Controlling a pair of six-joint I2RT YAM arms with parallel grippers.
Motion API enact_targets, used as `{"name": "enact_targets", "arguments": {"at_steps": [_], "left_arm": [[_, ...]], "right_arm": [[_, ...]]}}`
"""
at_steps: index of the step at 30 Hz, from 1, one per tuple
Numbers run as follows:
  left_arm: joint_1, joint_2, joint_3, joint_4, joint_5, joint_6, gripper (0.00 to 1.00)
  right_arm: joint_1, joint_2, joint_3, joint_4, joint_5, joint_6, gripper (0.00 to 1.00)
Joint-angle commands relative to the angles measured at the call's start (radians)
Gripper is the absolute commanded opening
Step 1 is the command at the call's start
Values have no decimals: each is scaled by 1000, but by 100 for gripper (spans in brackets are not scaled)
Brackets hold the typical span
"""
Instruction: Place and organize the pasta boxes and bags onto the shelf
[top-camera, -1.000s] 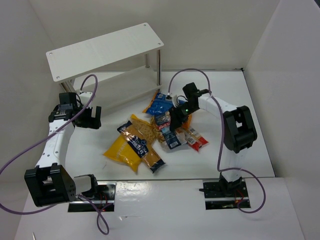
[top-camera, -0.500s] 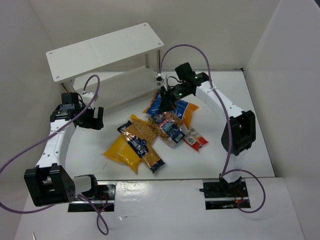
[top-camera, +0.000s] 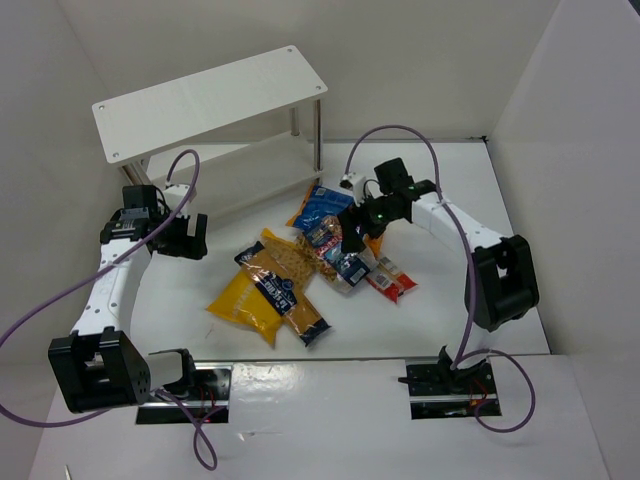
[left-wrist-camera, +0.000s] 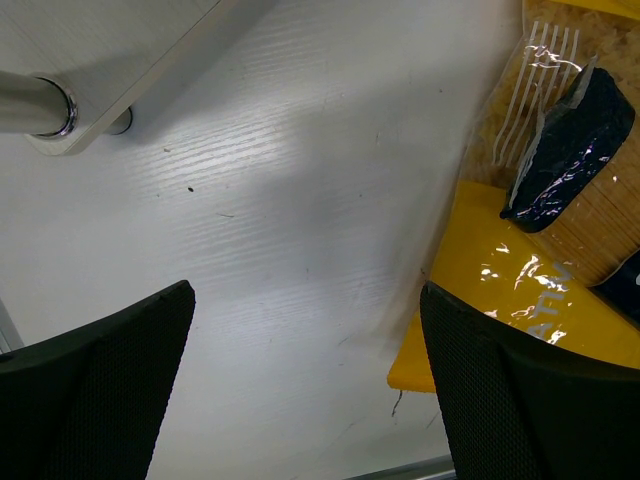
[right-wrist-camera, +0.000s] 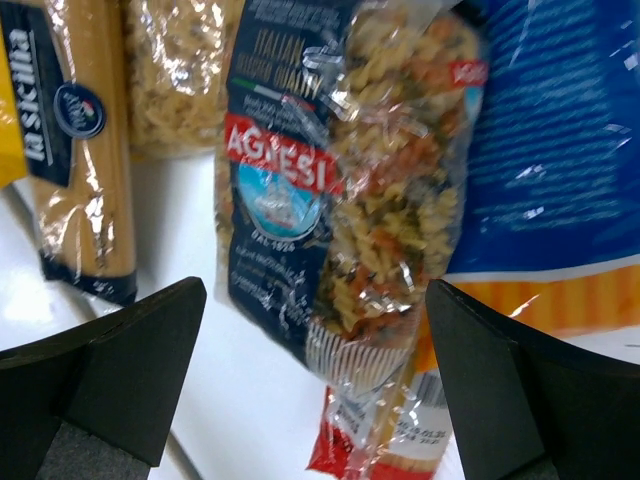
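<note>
r gripper (top-camera: 350, 238) hangs over the spiral pasta bag (right-wrist-camera: 350, 190), jaws wide apart, nothing held, prob lined up to grab it off the heap. l gripper (top-camera: 184, 236) also agape and empty, low over the table (left-wrist-camera: 280, 200) btwn yellow bag (left-wrist-camera: 520, 300) and shelf leg (left-wrist-camera: 35, 105). shelf (top-camera: 210, 105): top board bare, lower one looks bare too but partly hidden. all packets are on the table.

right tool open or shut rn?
Open. Right wrist view: the right tool has its fingers spread wide above the fusilli bag, gripping nothing.
</note>
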Motion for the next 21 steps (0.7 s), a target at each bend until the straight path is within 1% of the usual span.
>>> {"name": "enact_targets", "arguments": {"at_steps": [1,13,18,21], "left_arm": [[-1,-17,9,14,9,22,99],[-1,-17,9,14,9,22,99],[-1,-8,9,23,9,22,99],[-1,-8,9,23,9,22,99]], "right_arm": [[11,-22,-10,90,49,11,99],[11,88,-70,122,22,-29,99],[11,117,-58,112,-23,-58,99],[33,140,-46,87,-47,-79,99]]}}
